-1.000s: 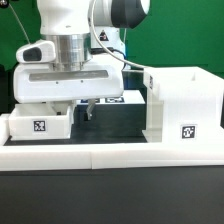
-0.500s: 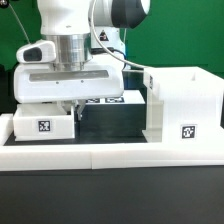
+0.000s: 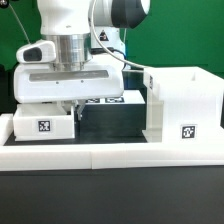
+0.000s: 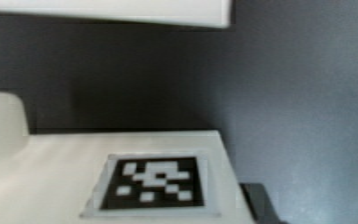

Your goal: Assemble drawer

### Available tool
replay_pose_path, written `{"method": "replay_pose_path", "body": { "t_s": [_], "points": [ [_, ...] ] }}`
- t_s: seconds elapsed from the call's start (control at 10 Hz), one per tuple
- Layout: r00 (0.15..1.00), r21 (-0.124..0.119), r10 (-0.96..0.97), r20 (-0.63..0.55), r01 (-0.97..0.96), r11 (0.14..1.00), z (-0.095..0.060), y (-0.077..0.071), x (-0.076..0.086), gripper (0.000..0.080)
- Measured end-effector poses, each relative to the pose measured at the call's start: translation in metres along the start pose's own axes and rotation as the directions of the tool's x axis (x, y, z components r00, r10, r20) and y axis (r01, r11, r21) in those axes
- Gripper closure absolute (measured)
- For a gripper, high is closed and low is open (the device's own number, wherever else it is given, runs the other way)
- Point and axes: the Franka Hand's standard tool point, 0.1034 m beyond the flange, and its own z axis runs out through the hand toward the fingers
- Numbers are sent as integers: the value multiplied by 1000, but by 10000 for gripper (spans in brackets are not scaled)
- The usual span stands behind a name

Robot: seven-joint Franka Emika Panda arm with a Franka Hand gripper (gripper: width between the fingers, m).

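A shallow white tray [image 3: 40,125] with a square tag lies at the exterior view's left, just behind the low border wall. My gripper [image 3: 73,108] hangs at the tray's right end, and one dark finger [image 3: 77,108] presses against the outside of that end wall. In the wrist view the tray's tagged face [image 4: 155,183] shows from close up at the lower left, with one dark fingertip [image 4: 256,205] at its edge and the other finger hidden. The jaws look shut on the tray wall. The tall box housing [image 3: 182,100] stands at the right. A second tray is not in view.
The low white border wall [image 3: 110,152] runs along the front of the black table. The marker board [image 3: 108,99] lies flat behind the gripper, between tray and housing. A white edge [image 4: 105,12] shows far off in the wrist view.
The visible finger moved left from about mid-gap to the tray's end wall between one second and half a second ago. The tray shifted slightly. Nothing has moved since.
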Motion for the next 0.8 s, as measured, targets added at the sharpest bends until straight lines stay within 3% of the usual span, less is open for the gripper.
{"method": "replay_pose_path", "body": {
  "t_s": [0.3, 0.5, 0.8],
  "points": [
    [1000, 3, -12, 7, 12, 1000, 0, -2, 0, 758],
    [993, 33, -94, 65, 92, 995, -8, -16, 9, 758],
    [990, 40, -123, 71, 120, 992, -7, -17, 10, 758]
  ]
}}
